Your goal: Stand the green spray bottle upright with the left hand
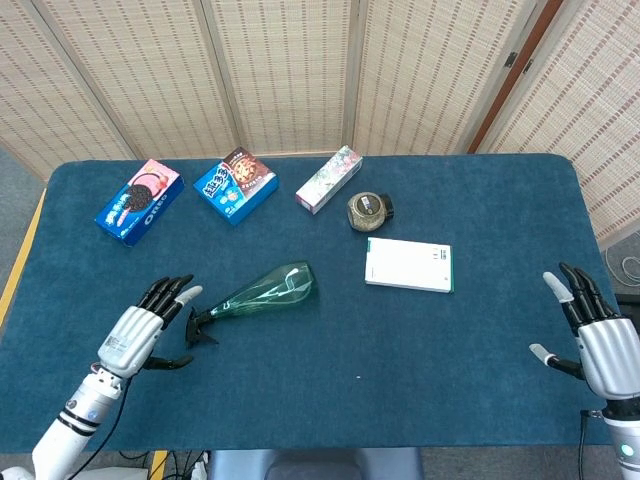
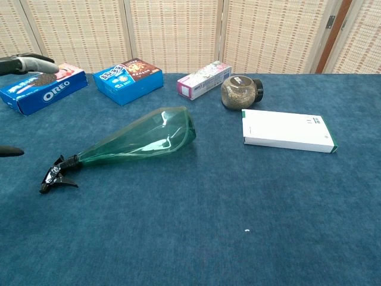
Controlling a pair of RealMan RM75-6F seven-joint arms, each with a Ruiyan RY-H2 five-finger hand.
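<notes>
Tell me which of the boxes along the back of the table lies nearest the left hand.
The Oreo box, blue and pink, furthest left in the back row. It lies closer to the left hand than the other blue snack box or the slim floral box.
</notes>
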